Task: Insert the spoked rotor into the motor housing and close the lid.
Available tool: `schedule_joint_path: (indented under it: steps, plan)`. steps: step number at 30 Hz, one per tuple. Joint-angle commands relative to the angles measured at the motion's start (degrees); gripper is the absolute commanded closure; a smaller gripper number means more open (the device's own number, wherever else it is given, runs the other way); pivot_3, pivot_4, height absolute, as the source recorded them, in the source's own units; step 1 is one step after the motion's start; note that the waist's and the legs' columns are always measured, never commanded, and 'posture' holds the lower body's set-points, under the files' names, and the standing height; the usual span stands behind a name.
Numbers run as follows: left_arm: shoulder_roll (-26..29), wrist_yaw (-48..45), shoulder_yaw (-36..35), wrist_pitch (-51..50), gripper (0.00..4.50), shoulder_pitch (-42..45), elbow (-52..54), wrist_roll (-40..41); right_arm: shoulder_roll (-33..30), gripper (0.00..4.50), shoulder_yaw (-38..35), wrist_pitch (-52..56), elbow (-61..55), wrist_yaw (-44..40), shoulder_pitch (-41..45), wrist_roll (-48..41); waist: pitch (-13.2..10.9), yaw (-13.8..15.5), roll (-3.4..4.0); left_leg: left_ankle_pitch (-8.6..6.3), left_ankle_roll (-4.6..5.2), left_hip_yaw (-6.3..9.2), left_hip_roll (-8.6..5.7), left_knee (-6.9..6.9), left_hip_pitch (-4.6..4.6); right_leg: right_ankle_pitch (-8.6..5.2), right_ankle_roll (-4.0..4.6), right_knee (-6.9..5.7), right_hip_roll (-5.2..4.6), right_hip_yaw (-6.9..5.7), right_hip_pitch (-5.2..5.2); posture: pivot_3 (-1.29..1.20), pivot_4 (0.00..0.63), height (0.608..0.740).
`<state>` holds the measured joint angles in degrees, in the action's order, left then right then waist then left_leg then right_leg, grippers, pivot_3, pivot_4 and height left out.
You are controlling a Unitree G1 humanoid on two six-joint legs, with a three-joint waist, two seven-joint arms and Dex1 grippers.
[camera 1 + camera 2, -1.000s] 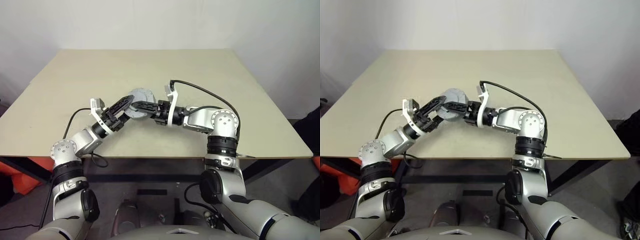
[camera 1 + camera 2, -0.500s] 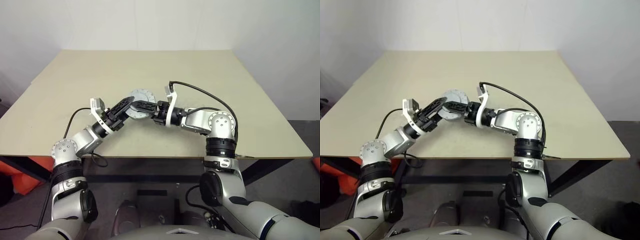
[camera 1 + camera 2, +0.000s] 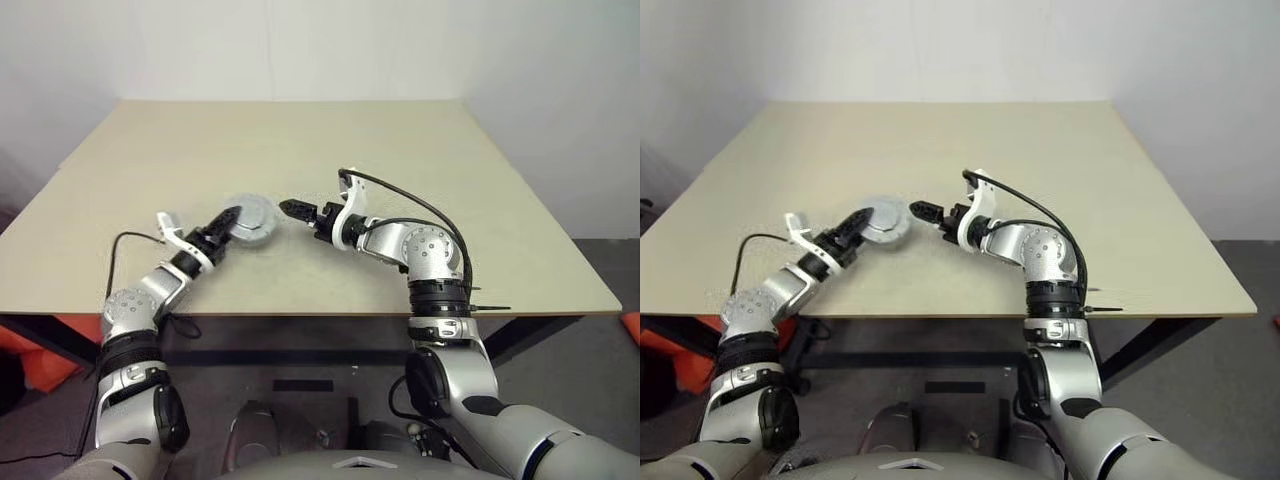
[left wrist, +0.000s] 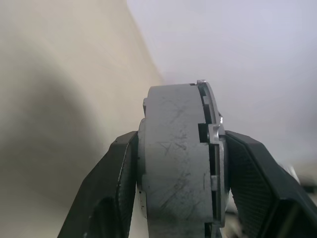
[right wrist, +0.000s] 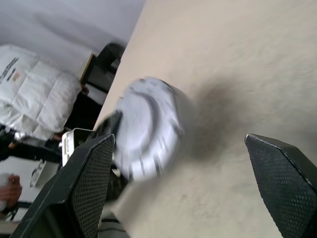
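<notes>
Left wrist view: the motor housing (image 4: pixel 176 158), lid (image 4: pixel 214 148) fitted, is being clamped edge-on between the left gripper (image 3: pixel 232 221) fingers (image 4: pixel 116 188) above the worktop (image 3: pixel 300 150); the right gripper (image 3: pixel 290 209) fingers (image 5: pixel 91 178) are being held wide apart, empty.

The left arm reaches from the 7 o'clock corner of the left eye view toward 1 o'clock, its gripper (image 3: pixel 240 222) clamped by both black fingers (image 4: pixel 116 186) on a grey disc assembly (image 4: pixel 178 158). The right arm bends in from 5 o'clock, forearm pointing toward 9 o'clock, its gripper (image 3: pixel 290 209) spread wide and empty, just beside the left one.
</notes>
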<state>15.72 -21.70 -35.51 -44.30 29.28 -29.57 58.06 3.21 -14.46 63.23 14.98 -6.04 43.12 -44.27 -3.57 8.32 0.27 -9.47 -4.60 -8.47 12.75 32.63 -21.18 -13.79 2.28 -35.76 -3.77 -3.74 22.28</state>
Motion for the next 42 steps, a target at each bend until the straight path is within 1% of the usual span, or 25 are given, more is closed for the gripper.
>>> schedule_joint_path:
  steps: [1, 5, 8, 10, 11, 14, 15, 18, 21, 22, 24, 27, 29, 30, 32, 33, 36, 38, 40, 42]
  plan:
    - [5.09, 3.84, -5.74, 11.42, 2.21, 4.19, -4.43, -2.74, 0.3, 0.17, -1.07, -0.1, -2.39, -0.75, -0.68, -1.4, 0.04, -0.14, -0.08, 0.0, 0.01, 0.03, 0.02, 0.0, 0.01, 0.0, 0.0, 0.0, 0.03, 0.0, 0.0, 0.0, 0.0, 0.74]
    - [8.17, 7.31, -8.75, 18.67, 2.21, 6.53, -12.5, -5.35, 0.37, 0.17, -1.26, -0.71, -2.25, -0.61, -1.24, -0.93, 0.04, 0.26, -0.11, -0.05, 0.09, 0.07, 0.05, -0.01, -0.03, 0.0, 0.0, 0.07, 0.11, 0.01, 0.0, 0.0, 0.0, 0.74]
    - [10.01, 8.11, -9.52, 21.92, 2.21, 7.73, -17.33, -7.18, 0.69, 0.17, -1.12, -0.73, -2.53, -0.39, -1.44, -0.84, 0.07, 0.47, -0.17, -0.05, 0.09, 0.08, 0.05, 0.01, -0.02, 0.0, 0.01, 0.06, 0.1, -0.01, -0.04, 0.0, 0.0, 0.74]
    - [10.9, 7.56, -9.48, 22.83, 1.49, 8.33, -19.15, -7.98, 0.94, 0.14, -0.93, -0.81, -2.58, -0.4, -1.48, -0.71, 0.1, 0.55, -0.27, -0.05, 0.08, 0.08, 0.04, 0.05, -0.01, 0.0, 0.01, 0.04, 0.05, -0.02, -0.09, 0.0, 0.0, 0.74]
    - [11.68, 7.29, -9.53, 23.3, 1.25, 8.63, -19.98, -8.35, 1.12, 0.14, -1.08, -0.54, -2.27, -0.3, -1.34, -0.89, 0.12, 0.48, -0.29, -0.05, 0.08, 0.08, 0.04, 0.08, 0.04, 0.0, 0.01, 0.02, 0.02, -0.04, -0.13, 0.0, 0.0, 0.74]
    - [14.27, 6.69, -9.82, 23.89, 0.23, 9.36, -22.28, -9.33, 1.49, 0.14, -1.52, 0.17, -1.68, -0.22, -0.94, -1.47, 0.12, 0.25, -0.32, -0.02, 0.03, 0.08, 0.06, 0.13, 0.14, 0.07, 0.0, 0.01, 0.01, -0.02, -0.19, 0.0, 0.0, 0.74]
    - [15.72, 6.42, -9.97, 24.2, 0.04, 9.58, -23.15, -9.75, 1.51, 0.14, -1.66, 0.32, -1.52, -0.2, -0.82, -1.54, 0.12, 0.12, -0.32, -0.01, 0.01, 0.08, 0.07, 0.13, 0.16, 0.08, 0.01, 0.0, 0.01, -0.02, -0.19, 0.0, 0.0, 0.74]
    - [19.19, 6.07, -10.18, 25.38, 0.04, 10.23, -24.39, -10.8, 1.53, 0.14, -2.21, 0.98, -0.93, -0.08, -0.52, -1.78, 0.12, 0.06, -0.32, 0.02, -0.04, 0.08, 0.11, 0.12, 0.2, 0.11, 0.05, -0.02, 0.02, -0.03, -0.16, 0.0, 0.0, 0.74]
    - [24.13, 5.41, -10.35, 28.28, 0.04, 12.25, -27.97, -12.39, 1.32, 0.14, -2.56, 2.85, 0.23, -0.49, 0.05, -2.18, 0.12, 0.1, -0.32, 0.02, -0.04, 0.08, 0.1, 0.11, 0.19, 0.12, 0.06, -0.01, 0.02, -0.02, -0.16, 0.0, 0.0, 0.74]
    - [25.51, 4.89, -10.14, 29.24, 0.04, 13.03, -29.22, -13.05, 1.18, 0.14, -2.18, 2.97, 0.32, -0.99, 0.17, -1.92, 0.12, 0.12, -0.32, 0.02, -0.04, 0.08, 0.1, 0.1, 0.19, 0.12, 0.07, -0.01, 0.02, -0.02, -0.16, 0.0, 0.0, 0.74]
    - [27.42, 3.36, -8.81, 30.88, 0.04, 14.65, -30.55, -14.89, 0.4, 0.14, 0.85, 1.39, -1.63, -3.34, -0.11, -0.13, 0.12, 0.2, -0.31, 0.01, -0.03, 0.08, 0.08, 0.1, 0.19, 0.12, 0.07, 0.0, 0.01, -0.01, -0.16, 0.0, 0.0, 0.74]
    - [27.74, -1.17, -5.27, 31.48, 0.04, 15.91, -28.29, -17.7, -3.27, 0.14, 10.48, -7.2, -9.42, -8.63, -2.84, 7.07, 0.12, 0.7, -0.31, 0.02, -0.04, 0.09, 0.06, 0.1, 0.17, 0.12, 0.06, 0.01, -0.04, -0.02, -0.18, 0.0, 0.0, 0.74]
    - [26.16, -5.99, -0.81, 29.66, 0.04, 14.74, -22.72, -19.58, -6.88, 0.14, 15.46, -14.51, -14.82, -10.75, -5.08, 12.8, 0.12, 0.9, -0.33, 0.02, -0.04, 0.08, 0.02, 0.1, 0.16, 0.12, 0.04, -0.01, -0.22, -0.06, -0.23, 0.0, 0.0, 0.74]
    - [25.22, -8.79, 1.92, 27.39, 0.04, 13.43, -18.84, -20.05, -8.65, 0.14, 16.71, -17.2, -16.97, -11.24, -6.04, 15.01, 0.13, 1.1, -0.39, 0.02, -0.04, 0.09, 0.02, 0.1, 0.14, 0.15, -0.03, 0.02, -0.29, -0.06, -0.25, 0.0, 0.0, 0.74]
    - [22.93, -13.24, 8.87, 24.24, 0.04, 9.03, -8.46, -21.9, -13.64, 0.14, 17.91, -19.86, -20.37, -12.88, -8.05, 18.22, 0.14, 1.26, -0.41, 0.01, -0.03, 0.06, -0.08, 0.14, 0.11, 0.2, -0.15, 0.03, -0.52, -0.05, -0.29, 0.0, 0.0, 0.74]
    - [22.3, -14.03, 10.75, 23.48, 0.04, 7.43, -5.02, -22.53, -15.26, 0.14, 18.27, -20.52, -21.21, -13.5, -8.75, 19.11, 0.15, 1.28, -0.42, 0.01, -0.03, 0.04, -0.21, 0.15, 0.11, 0.24, -0.2, 0.06, -0.65, -0.02, -0.33, 0.0, 0.0, 0.74]
    - [19.47, -16.98, 20.12, 23.16, 0.04, 2.23, 8.36, -26.64, -24.88, 0.14, 18.07, -24.33, -22.77, -16.43, -11.92, 24.47, 0.15, 1.13, -0.44, 0.0, -0.01, 0.0, -0.4, 0.23, 0.14, 0.25, -0.21, 0.04, -0.78, 0.06, -0.39, 0.0, 0.0, 0.74]
    - [18.43, -17.63, 25.0, 24.85, 0.04, 0.95, 12.38, -30.73, -29.42, 0.14, 17.26, -25.94, -22.04, -18.8, -13.05, 25.83, 0.13, 1.04, -0.42, 0.0, 0.0, 0.0, -0.4, 0.32, 0.15, 0.2, -0.13, 0.01, -0.76, 0.06, -0.41, 0.0, 0.0, 0.74]
    - [17.32, -18.0, 30.62, 29.74, 0.04, 0.4, 13.25, -37.15, -33.95, 0.14, 17.48, -28.6, -18.29, -21.16, -14.22, 28.34, 0.12, 0.61, -0.41, 0.0, 0.0, -0.02, -0.42, 0.36, 0.18, 0.21, -0.11, -0.02, -0.65, 0.06, -0.4, 0.0, 0.0, 0.74]
    - [15.65, -18.26, 32.76, 31.87, 0.04, 0.58, 13.18, -39.36, -35.91, 0.14, 17.2, -30.55, -15.13, -22.7, -14.73, 29.51, 0.12, 0.13, -0.39, 0.02, -0.01, -0.02, -0.36, 0.36, 0.23, 0.19, -0.13, -0.03, -0.51, 0.06, -0.4, 0.0, 0.0, 0.74]
